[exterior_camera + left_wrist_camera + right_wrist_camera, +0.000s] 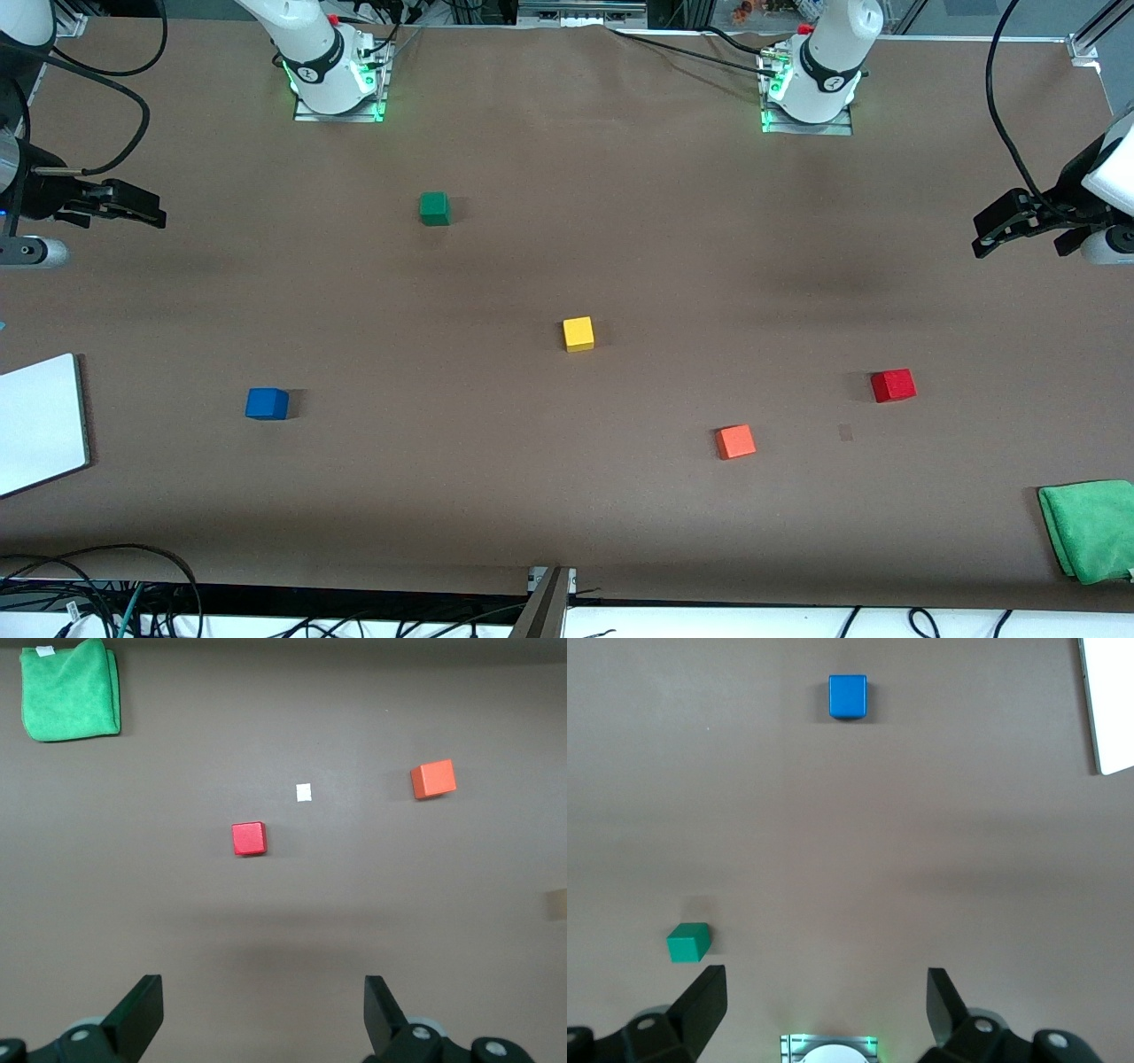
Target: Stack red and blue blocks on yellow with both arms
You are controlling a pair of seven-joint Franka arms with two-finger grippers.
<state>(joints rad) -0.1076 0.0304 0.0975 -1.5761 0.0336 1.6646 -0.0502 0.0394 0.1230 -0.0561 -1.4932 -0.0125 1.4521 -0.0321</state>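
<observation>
Yellow (578,334) mid-surface as stack base. Red (892,385) toward left arm's edge, blue (267,403) toward right arm's: one apiece. Left gripper (997,232) and right gripper (142,206) raised over those edges, fingers apart, empty, waiting.

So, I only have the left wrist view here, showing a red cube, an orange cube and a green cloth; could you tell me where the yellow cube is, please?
Observer: The yellow cube sits mid-table, farther from the front camera than the red cube.
Operator: And the blue one?
Observer: The blue cube lies toward the right arm's end, alone.
Operator: Is the right gripper busy?
Observer: No, the right gripper hangs open and empty; the left gripper too.
</observation>
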